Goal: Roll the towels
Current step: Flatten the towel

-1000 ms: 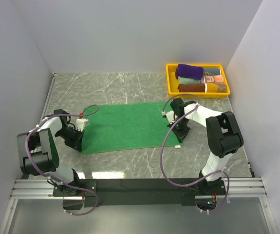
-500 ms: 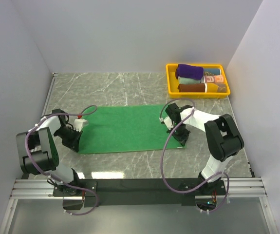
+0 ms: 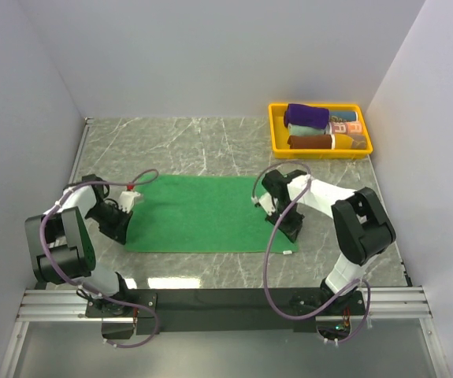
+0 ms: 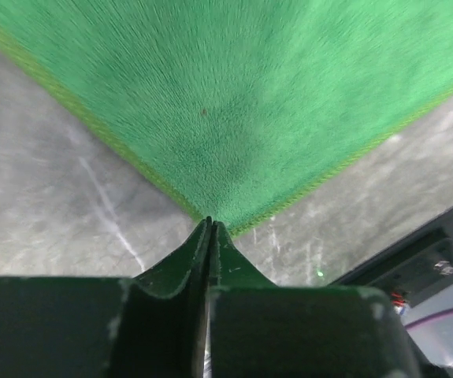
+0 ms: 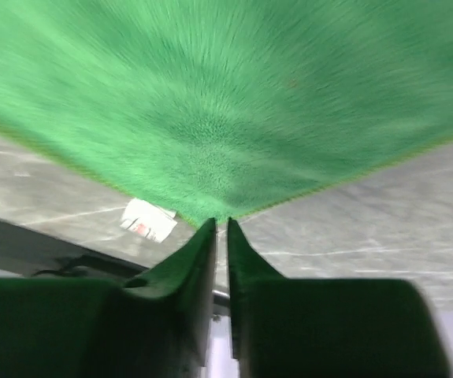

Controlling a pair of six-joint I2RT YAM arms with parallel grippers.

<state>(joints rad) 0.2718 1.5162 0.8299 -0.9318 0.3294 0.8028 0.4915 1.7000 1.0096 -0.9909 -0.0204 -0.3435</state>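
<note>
Marble table (image 3: 210, 142), white walls (image 3: 210, 55): left jaws pinch green towel (image 3: 198, 213), right jaws barely parted.

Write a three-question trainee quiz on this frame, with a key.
1. True or false: the green towel is already rolled up.
2. Where does the yellow tray sit? A: the table's far right corner. B: its near left corner. C: on the towel.
3. What does the left gripper pinch?
Key: 1 false, it lies flat. 2 A. 3 a corner of the green towel.
</note>
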